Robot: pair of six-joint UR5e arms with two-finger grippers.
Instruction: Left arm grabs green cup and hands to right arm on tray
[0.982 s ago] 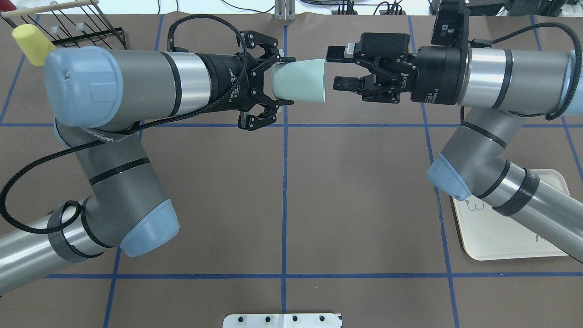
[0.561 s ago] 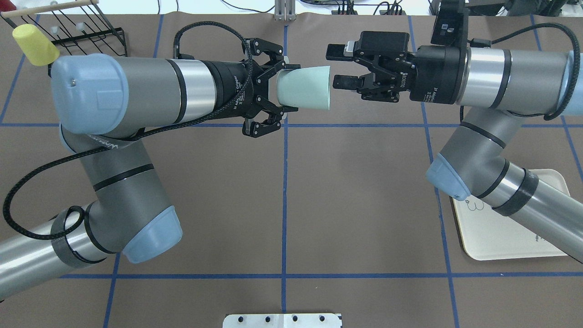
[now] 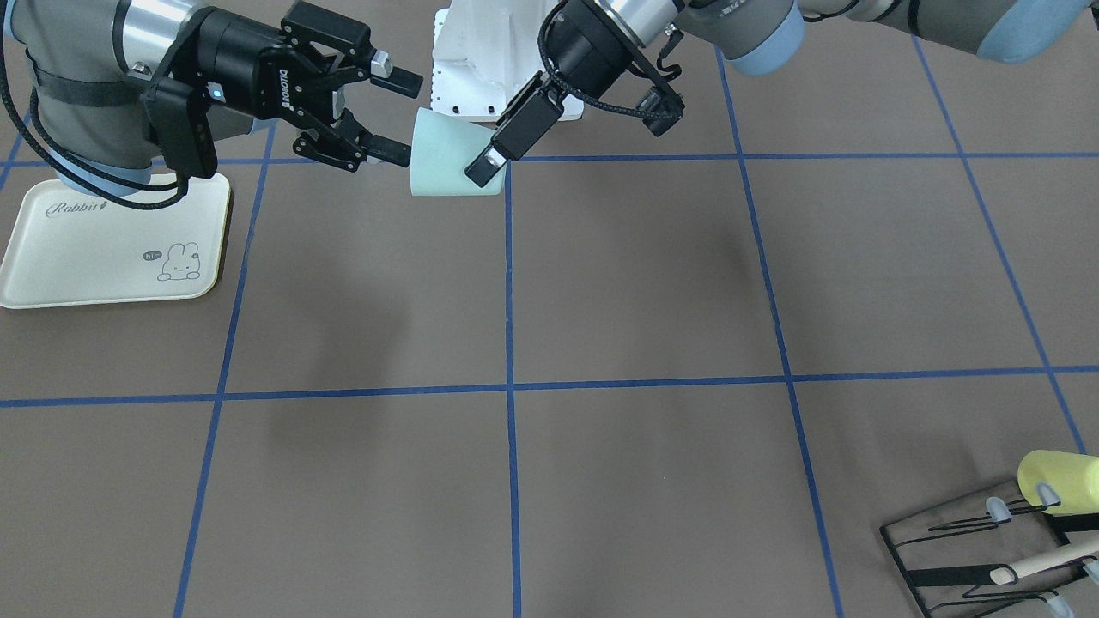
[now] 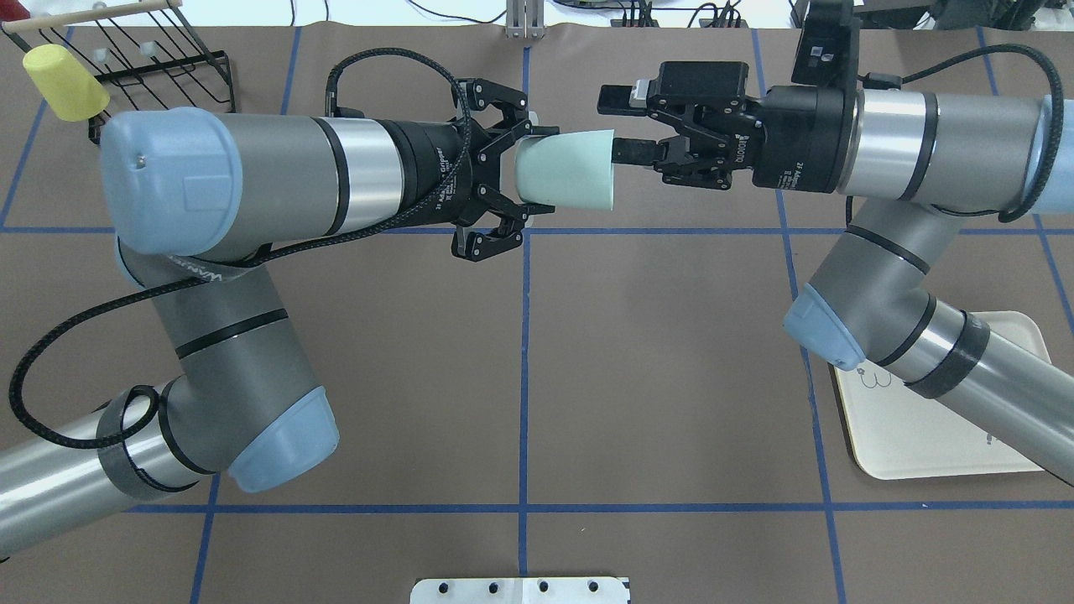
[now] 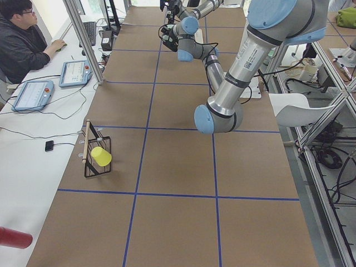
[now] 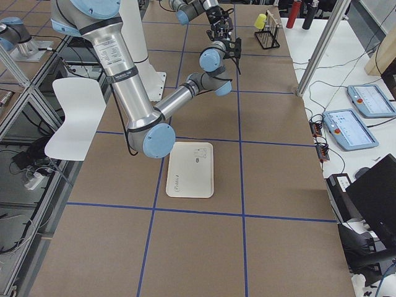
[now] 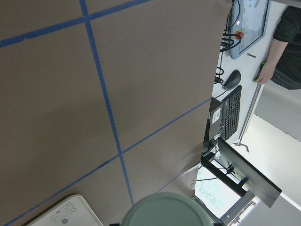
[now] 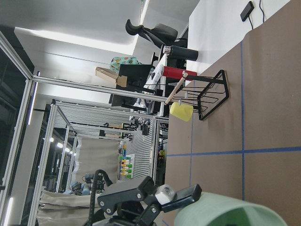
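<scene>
My left gripper [image 4: 529, 172] is shut on the base of the pale mint-green cup [image 4: 564, 172] and holds it sideways above the table, mouth towards the right arm. My right gripper [image 4: 619, 122] is open at the cup's mouth. Its near finger touches or enters the rim, and its far finger stands beyond the cup. From the front, the cup [image 3: 442, 159] hangs between the right gripper [image 3: 399, 116] and the left gripper [image 3: 481, 146]. The cup's base [image 7: 167, 212] fills the bottom of the left wrist view. The cream tray [image 4: 914, 445] lies under the right arm.
A pale yellow cup [image 4: 63, 84] hangs on a black wire rack [image 4: 159, 50] at the far left corner. A white mount plate [image 4: 520, 590] sits at the near table edge. Blue tape lines grid the brown table. An operator sits beyond the far edge in the exterior left view.
My left arm has carried the cup to the right, up to the right gripper's fingers. The right gripper has stayed open and nearly still.
</scene>
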